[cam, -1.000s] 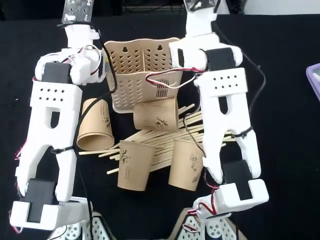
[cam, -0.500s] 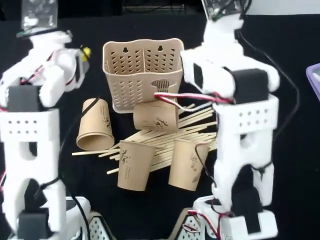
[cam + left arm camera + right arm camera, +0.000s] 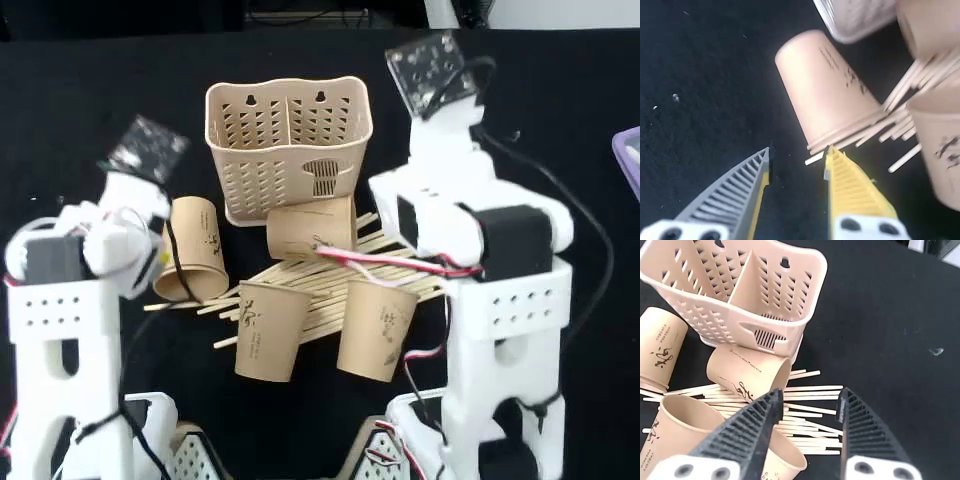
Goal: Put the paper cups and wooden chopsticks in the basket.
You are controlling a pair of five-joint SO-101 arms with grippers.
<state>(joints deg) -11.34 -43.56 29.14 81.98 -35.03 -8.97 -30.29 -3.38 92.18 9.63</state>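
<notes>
Left wrist view: my left end effector [image 3: 798, 152] hangs empty, fingers parted narrowly, just short of a paper cup [image 3: 827, 90] lying on the bench [image 3: 700, 75]. Its rim faces me and its long axis runs away beside the basket [image 3: 855, 17]. This arm is nearer.

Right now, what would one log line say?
left hand: open, by cup | right hand: open, over chopsticks | cups, chopsticks: outside basket

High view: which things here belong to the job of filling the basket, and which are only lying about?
For the job: basket, left paper cup, paper cup by the basket, front left paper cup, front right paper cup, wooden chopsticks spread among the cups.
Just lying about: purple thing at the right edge, black table cover.
</notes>
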